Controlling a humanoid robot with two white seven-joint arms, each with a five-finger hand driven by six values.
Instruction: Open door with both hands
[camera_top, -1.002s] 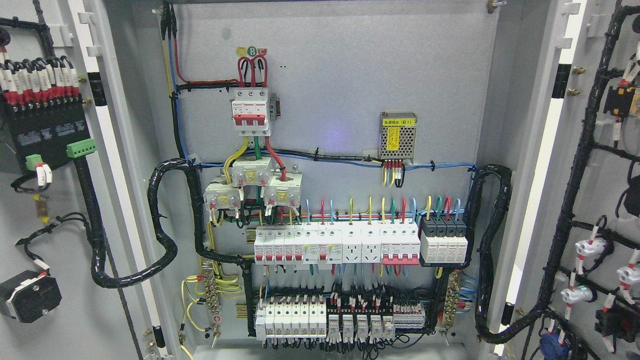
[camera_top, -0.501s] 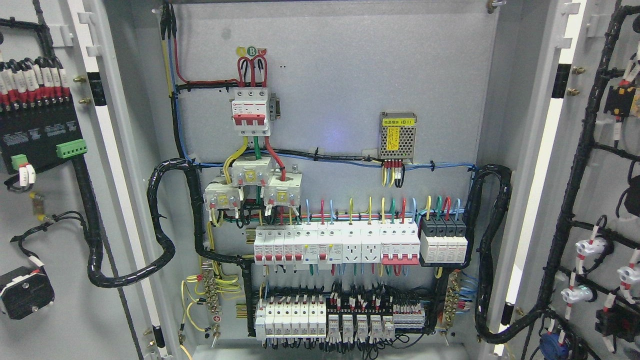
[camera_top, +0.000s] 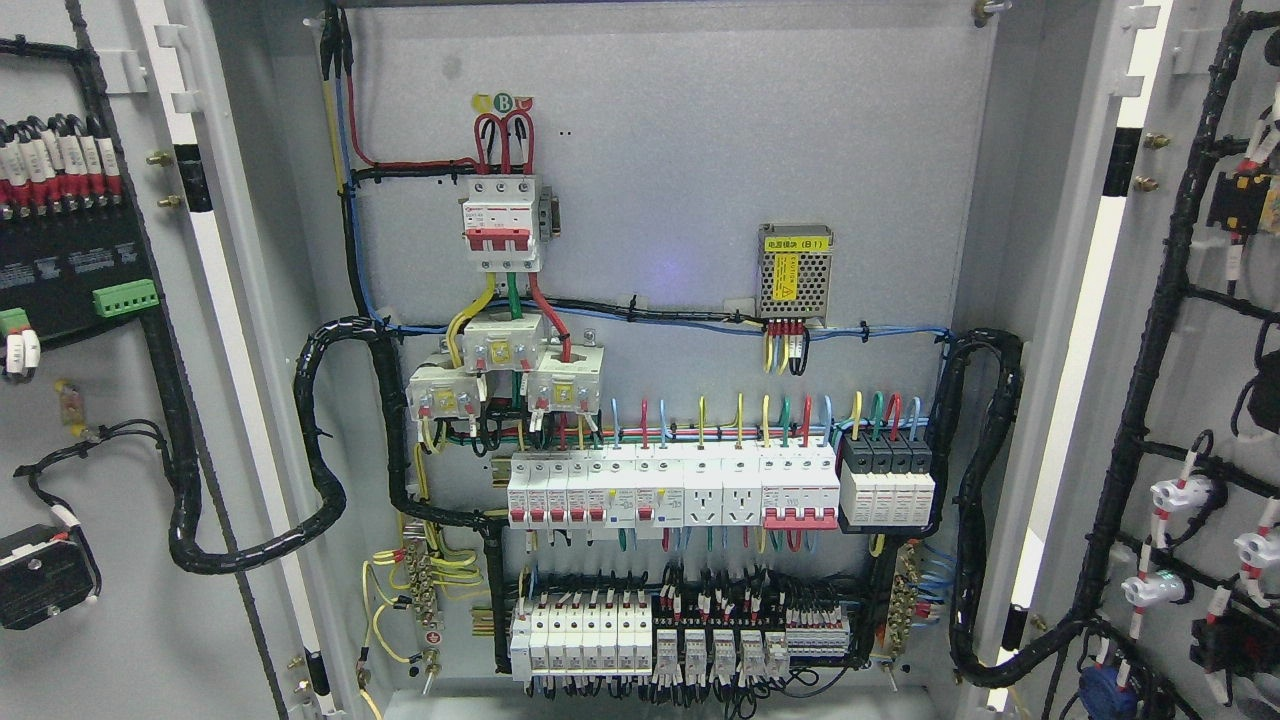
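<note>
Grey left door (camera_top: 110, 620) and right door (camera_top: 1190, 400) stand open, both cut off.

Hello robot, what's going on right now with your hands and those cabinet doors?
Neither hand in view. Left door and right door both swung open, wiring panel fully exposed. Nothing blocking the opening.

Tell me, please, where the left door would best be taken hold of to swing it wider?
Probably by the left door's free vertical edge, which lies beyond the picture's left border. Come from the left, since the wiring and black modules cover its inner face and leave little bare panel to hold.
</note>
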